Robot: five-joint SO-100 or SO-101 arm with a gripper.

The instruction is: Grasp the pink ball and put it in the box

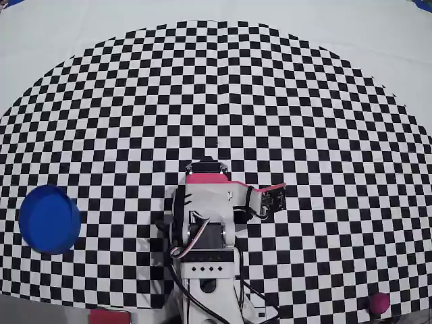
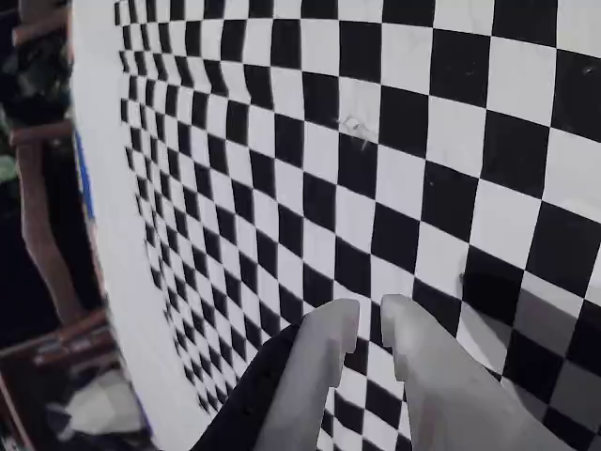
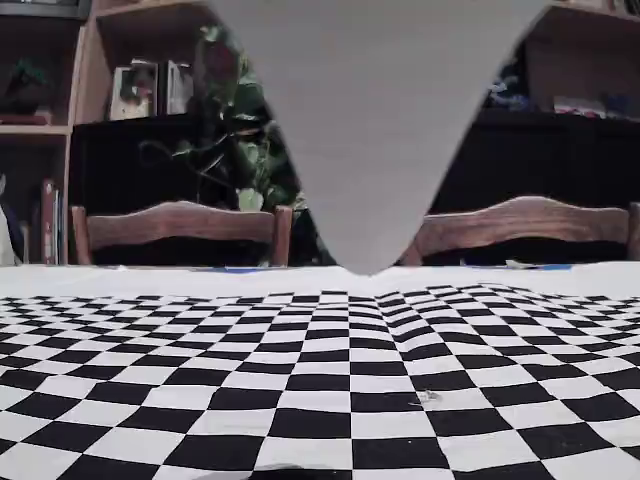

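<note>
Pink ball: one, small, matte magenta, sitting at the bottom right edge of the checkered mat in my overhead view, well apart from everything. One box, round, shallow, bright blue, far left on the mat. My gripper shows in the wrist view with white fingers nearly together, a thin gap, holding nothing, above bare checks.

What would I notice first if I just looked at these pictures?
Probably the big black-and-white checkered cloth covering the table. On it in the overhead view, a bright blue box sits at the left, a small pink ball sits far off at the bottom right, and the robot arm stands between them, its gripper empty.
</note>
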